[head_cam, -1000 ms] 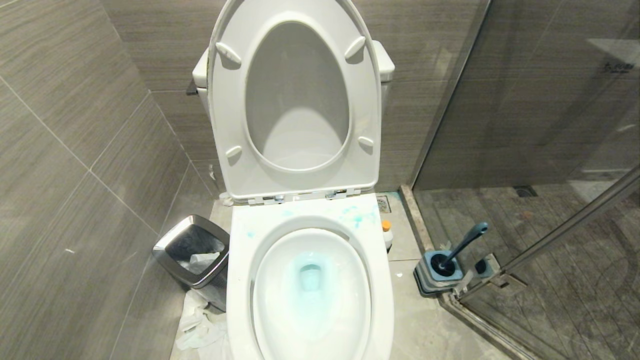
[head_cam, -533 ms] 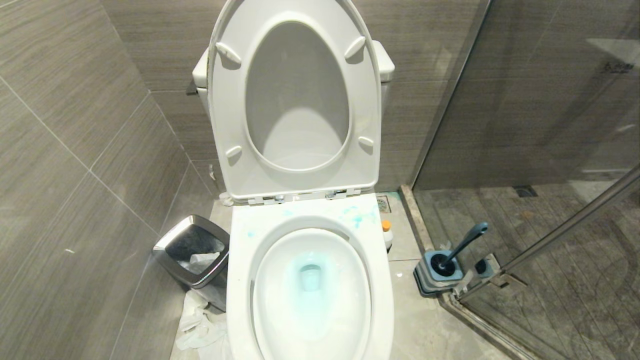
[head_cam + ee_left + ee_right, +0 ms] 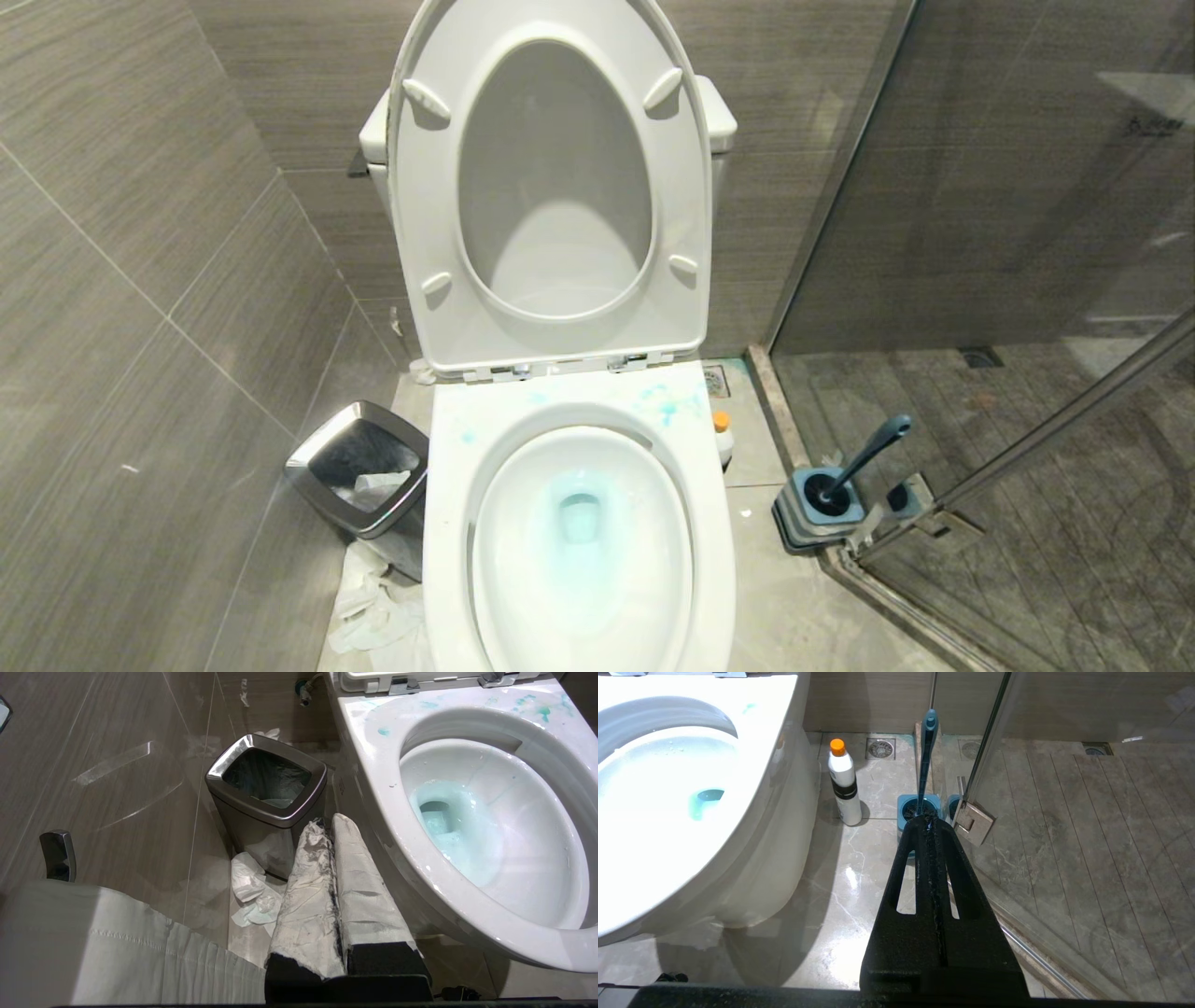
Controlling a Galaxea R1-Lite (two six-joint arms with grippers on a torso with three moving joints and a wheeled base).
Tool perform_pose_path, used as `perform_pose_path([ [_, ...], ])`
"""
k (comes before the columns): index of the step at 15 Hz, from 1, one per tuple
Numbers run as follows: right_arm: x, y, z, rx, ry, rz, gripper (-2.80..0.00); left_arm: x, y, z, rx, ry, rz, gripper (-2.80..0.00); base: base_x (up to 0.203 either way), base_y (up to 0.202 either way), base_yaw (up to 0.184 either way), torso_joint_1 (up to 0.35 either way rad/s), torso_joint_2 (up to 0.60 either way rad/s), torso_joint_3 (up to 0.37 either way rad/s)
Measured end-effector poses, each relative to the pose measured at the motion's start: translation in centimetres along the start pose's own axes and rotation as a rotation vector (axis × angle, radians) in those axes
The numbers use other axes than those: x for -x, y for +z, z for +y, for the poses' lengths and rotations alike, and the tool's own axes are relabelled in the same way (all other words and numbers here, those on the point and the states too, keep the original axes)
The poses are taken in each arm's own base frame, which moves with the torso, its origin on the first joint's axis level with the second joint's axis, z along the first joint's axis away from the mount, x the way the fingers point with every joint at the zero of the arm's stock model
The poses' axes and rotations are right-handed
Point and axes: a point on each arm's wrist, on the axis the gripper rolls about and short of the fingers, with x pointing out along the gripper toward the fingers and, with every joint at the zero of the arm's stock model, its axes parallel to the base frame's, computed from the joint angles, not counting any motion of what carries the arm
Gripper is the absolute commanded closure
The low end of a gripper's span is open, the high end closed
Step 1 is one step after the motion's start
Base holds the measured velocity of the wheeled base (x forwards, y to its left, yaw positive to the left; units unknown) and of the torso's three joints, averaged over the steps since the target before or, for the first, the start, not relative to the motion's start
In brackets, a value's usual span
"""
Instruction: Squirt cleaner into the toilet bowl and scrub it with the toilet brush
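Observation:
The white toilet bowl (image 3: 448,523) stands in the middle with seat and lid raised; light blue liquid lies in its water and blue smears mark its back rim (image 3: 369,732). The cleaner (image 3: 844,784), a white bottle with an orange cap, stands on the floor right of the bowl (image 3: 738,826), also visible in the head view (image 3: 722,437). The toilet brush (image 3: 868,453) leans in its blue-and-grey holder (image 3: 814,511) by the glass door; its handle (image 3: 927,760) rises from the holder (image 3: 905,807). My left gripper (image 3: 329,822), fingers wrapped in white tape, is shut and empty beside the bowl. My right gripper (image 3: 928,823) is shut and empty, above the floor short of the brush holder.
A steel waste bin (image 3: 359,481) stands left of the toilet (image 3: 266,793), with crumpled tissue (image 3: 373,607) on the floor beside it. A glass shower door (image 3: 1027,280) with a metal hinge (image 3: 973,821) closes off the right side. Grey tiled wall (image 3: 140,327) lies close on the left.

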Motion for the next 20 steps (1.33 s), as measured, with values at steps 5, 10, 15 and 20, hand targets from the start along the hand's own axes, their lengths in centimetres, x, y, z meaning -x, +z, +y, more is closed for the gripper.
perform_pose_path([
  [5, 0.00, 0.00, 0.00, 0.000, 0.001, 0.000, 0.00, 0.00, 0.01, 0.00, 0.000, 0.000, 0.000, 0.00, 0.000, 0.000, 0.000, 0.000, 0.00, 0.000],
  [10, 0.00, 0.00, 0.00, 0.002, 0.000, 0.000, 0.00, 0.00, 0.01, 0.00, 0.000, 0.000, 0.000, 0.00, 0.000, 0.000, 0.000, 0.000, 0.00, 0.000],
  [15, 0.00, 0.00, 0.00, 0.001, 0.001, 0.000, 0.00, 0.00, 0.01, 0.00, 0.000, -0.001, 0.000, 0.00, 0.000, 0.000, 0.000, 0.000, 0.00, 0.000],
  [20, 0.00, 0.00, 0.00, 0.003, 0.001, 0.000, 0.00, 0.00, 0.01, 0.00, 0.000, 0.000, 0.000, 0.00, 0.000, 0.000, 0.000, 0.000, 0.00, 0.000],
])
